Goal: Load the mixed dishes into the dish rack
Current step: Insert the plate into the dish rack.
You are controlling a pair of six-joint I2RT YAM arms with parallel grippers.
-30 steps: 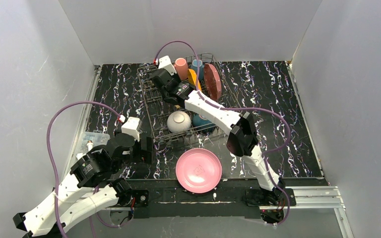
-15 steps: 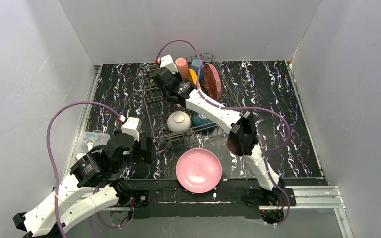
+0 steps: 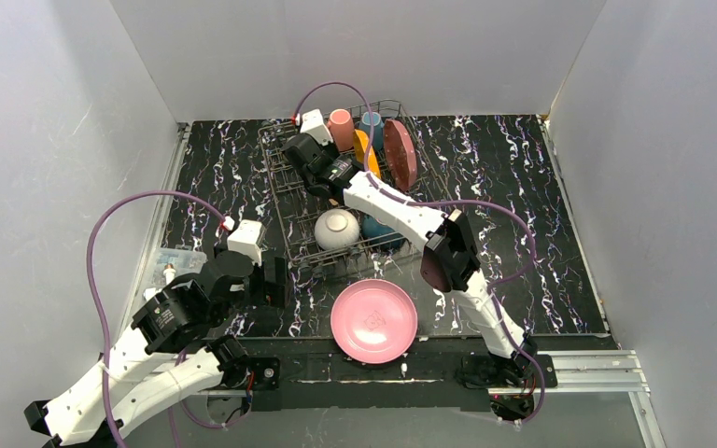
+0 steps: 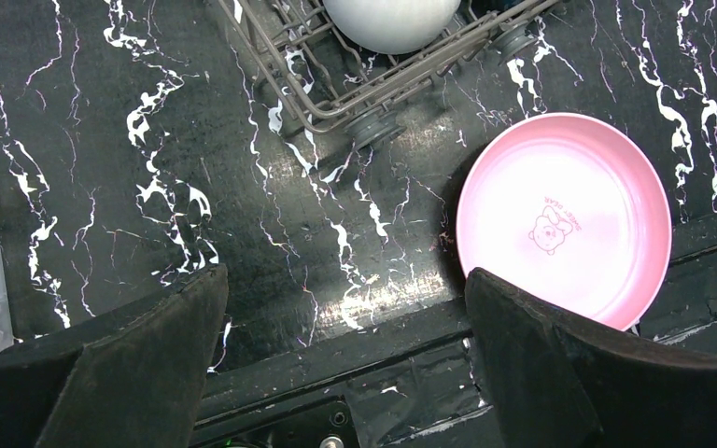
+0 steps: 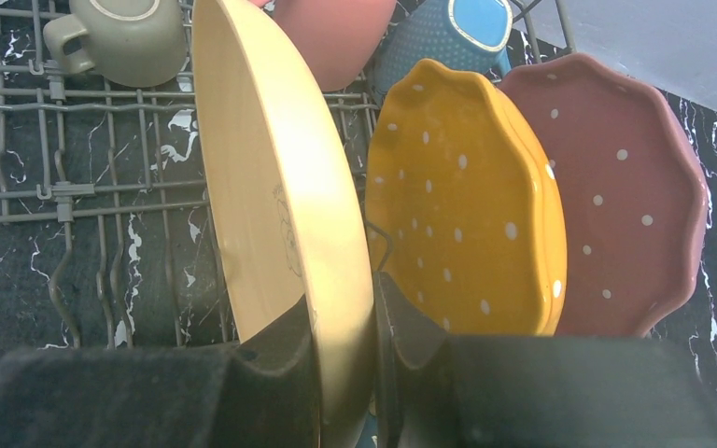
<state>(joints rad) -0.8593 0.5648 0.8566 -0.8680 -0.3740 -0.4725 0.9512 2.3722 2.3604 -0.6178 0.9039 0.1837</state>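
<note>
Marbled black table (image 3: 523, 187), wire dish rack (image 3: 285, 215), right gripper (image 5: 341, 341) jaws clamping glossy tan bowl (image 5: 271, 187), seemingly shallow, left gripper (image 4: 344, 280) jaws wide.

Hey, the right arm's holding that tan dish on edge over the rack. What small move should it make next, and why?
Probably ease the tan dish straight down between the tines of the dish rack, then open. The right tool is shut on its rim, and it stands upright just left of the orange plate, with free wire slots alongside.

Tan dish (image 5: 280, 187) upright over dish rack (image 3: 285, 207); pink dish (image 3: 373, 320) (flat) outside.
</note>
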